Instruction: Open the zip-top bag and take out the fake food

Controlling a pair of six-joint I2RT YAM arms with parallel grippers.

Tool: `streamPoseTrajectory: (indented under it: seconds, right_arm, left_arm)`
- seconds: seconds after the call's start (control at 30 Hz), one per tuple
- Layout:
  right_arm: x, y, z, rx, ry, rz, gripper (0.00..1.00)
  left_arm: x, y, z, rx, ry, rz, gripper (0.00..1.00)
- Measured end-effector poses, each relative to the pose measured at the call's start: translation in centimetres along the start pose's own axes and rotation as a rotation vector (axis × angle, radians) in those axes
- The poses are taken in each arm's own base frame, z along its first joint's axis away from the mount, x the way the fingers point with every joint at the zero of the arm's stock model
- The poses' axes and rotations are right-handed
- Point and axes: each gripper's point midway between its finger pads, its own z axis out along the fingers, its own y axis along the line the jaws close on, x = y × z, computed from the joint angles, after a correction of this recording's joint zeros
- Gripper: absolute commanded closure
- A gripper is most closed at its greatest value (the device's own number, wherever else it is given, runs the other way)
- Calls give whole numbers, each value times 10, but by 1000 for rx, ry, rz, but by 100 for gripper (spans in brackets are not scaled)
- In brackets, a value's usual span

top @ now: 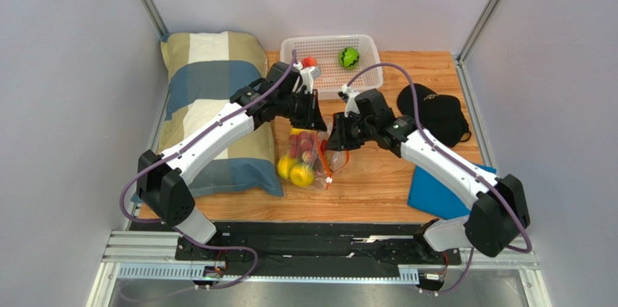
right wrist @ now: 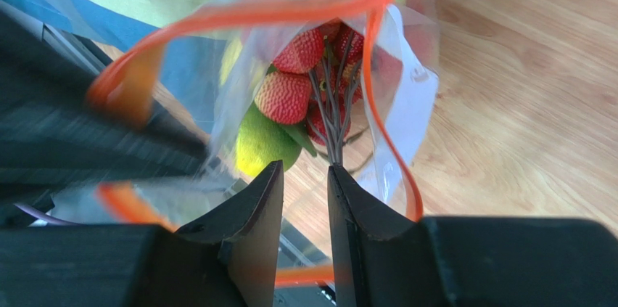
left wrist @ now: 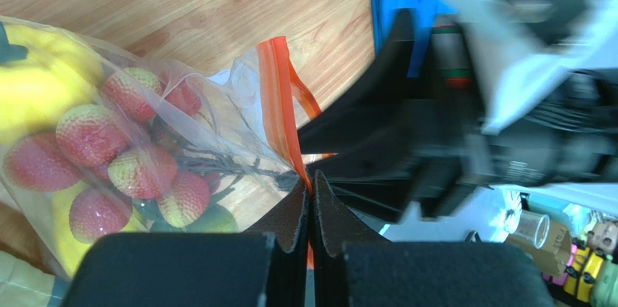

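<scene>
Wooden surface [top: 377,183], with checked blue-and-cream pillow [top: 210,82] along left edge. White perforated plastic basket [top: 330,75] at far edge, green striped plastic ball [top: 349,56] inside. Small clear crinkly zip-top bag [top: 308,151] with orange zip strip at surface centre, between both arms, just beside pillow. Black left end effector [left wrist: 310,187] clamped tight on zip strip. Black right end effector [right wrist: 301,176] narrowly parted at bag mouth, strip crossing gap; grip unclear. Inside bag: red berries [left wrist: 130,169], yellow fruits [top: 301,174].

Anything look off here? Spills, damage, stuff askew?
Nothing spilled or torn. Only the mouth of the zip-top bag looks messy: its orange zip strip is twisted into a loose loop, pinched in the shut left gripper. Most of the fake food seen here is inside the bag.
</scene>
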Motion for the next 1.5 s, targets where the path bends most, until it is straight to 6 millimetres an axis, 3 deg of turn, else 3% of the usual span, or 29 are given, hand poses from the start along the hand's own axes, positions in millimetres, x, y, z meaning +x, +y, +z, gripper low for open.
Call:
streamPoseTrajectory:
  seconds: [0.17,0.37,0.67,0.77,0.87,0.9,0.97,1.1,1.27,1.4,1.5]
  right_arm:
    - [19,-7,31,-15,94,6,60]
    - [46,-29,50,25,156,29,46]
    - [79,-48,92,22,197,34,46]
    - [82,-51,102,29,187,32,53]
    - [80,-52,105,38,169,30,76]
    - [79,-53,105,47,166,29,91]
    - [80,-56,103,62,164,28,100]
    - [77,-53,86,83,163,28,100]
    - [73,-45,50,149,208,36,100]
    - [59,-29,19,151,194,49,100]
    - [43,-6,-4,105,152,84,100]
  left_arm:
    - [3,0,2,-11,6,0,100]
    - [10,2,12,-18,37,-9,100]
    - [18,-4,28,9,68,-17,100]
    - [24,1,34,3,86,-24,100]
    - [27,3,36,2,90,-27,100]
    - [28,4,37,3,90,-27,100]
    - [31,7,39,2,93,-28,100]
    - [39,12,40,-5,102,-30,100]
    - [36,-2,27,37,59,16,100]
    - [31,-7,18,45,26,50,100]
    - [34,2,18,8,29,61,100]
